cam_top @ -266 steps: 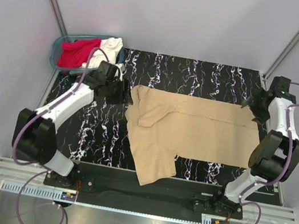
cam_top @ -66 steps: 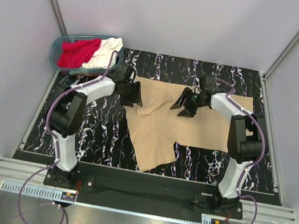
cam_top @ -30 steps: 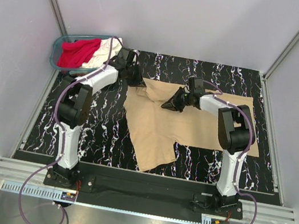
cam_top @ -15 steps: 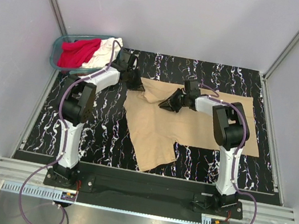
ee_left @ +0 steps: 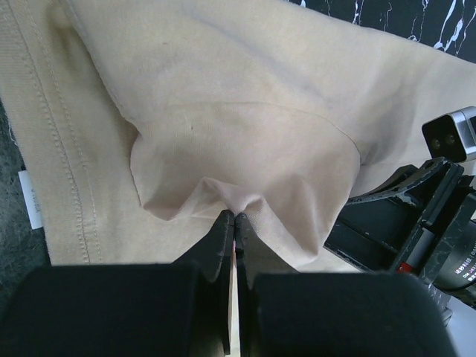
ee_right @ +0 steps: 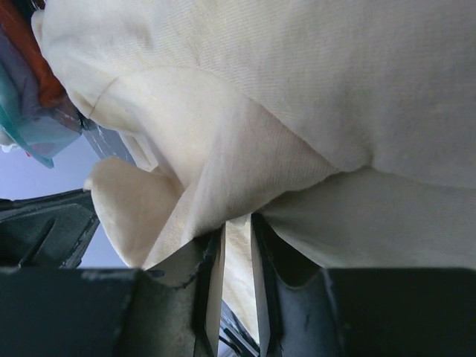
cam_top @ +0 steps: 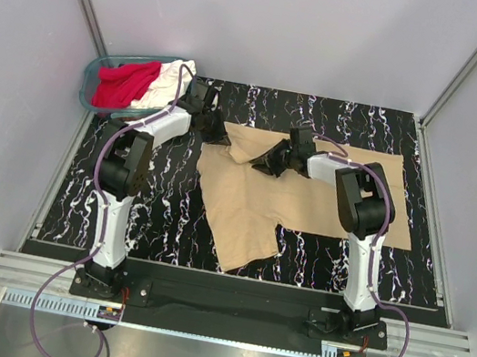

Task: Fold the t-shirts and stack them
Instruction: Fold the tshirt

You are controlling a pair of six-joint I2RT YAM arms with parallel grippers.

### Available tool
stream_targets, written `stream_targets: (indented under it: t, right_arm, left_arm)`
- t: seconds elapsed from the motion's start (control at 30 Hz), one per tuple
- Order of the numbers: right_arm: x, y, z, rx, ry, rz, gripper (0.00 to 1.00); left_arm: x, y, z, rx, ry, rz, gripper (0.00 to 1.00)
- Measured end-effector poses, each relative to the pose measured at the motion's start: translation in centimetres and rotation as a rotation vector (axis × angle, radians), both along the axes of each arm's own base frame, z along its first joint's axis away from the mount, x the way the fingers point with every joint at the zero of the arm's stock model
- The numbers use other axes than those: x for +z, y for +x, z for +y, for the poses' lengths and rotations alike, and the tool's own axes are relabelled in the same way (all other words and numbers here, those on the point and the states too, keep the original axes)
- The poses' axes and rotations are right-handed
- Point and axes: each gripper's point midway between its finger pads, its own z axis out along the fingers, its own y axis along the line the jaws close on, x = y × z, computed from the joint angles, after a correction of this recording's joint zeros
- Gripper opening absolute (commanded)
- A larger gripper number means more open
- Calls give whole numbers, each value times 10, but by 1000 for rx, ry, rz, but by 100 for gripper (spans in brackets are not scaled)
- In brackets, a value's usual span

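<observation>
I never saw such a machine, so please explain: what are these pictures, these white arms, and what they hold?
Two white robot arms stand at the near edge of a black marbled table. One picture looks down from above; the other two come from a camera on each wrist. A tan-beige cotton t-shirt lies spread there. A teal plastic basket holds a red shirt and a white shirt. The left gripper is shut, pinching the tan cloth. On the right gripper the jaws stand slightly apart, cloth between them; whether they grip is unclear.
</observation>
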Motion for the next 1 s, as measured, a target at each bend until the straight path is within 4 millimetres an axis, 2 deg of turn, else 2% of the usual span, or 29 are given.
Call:
stream_targets:
  t: [0.2,0.27,0.33,0.37,0.47,0.63,0.8,1.0]
  right_arm:
    - [-1,2,0,-25,-1,6,20]
    - [-2,3,0,-28,1,9,12]
    - [-3,3,0,-31,2,13,10]
    - [-3,3,0,-30,2,13,4]
    - [-4,3,0,-29,-4,8,0]
    - [-3,1,-1,-6,-18,-5,0]
    - [2,-10,-4,42,-43,-3,0]
    - [29,-27,-4,131,-20,-28,0]
  left_arm:
    - [0,0,1,2,0,0,0]
    - [0,1,2,3,0,0,0]
    - [0,1,3,5,0,0,0]
    - [0,1,3,5,0,0,0]
    - [0,1,3,6,1,-1,0]
    - [0,2,5,7,3,0,0]
    - [-5,-3,8,3,16,13,0]
    - [-13,-16,12,2,27,50,0]
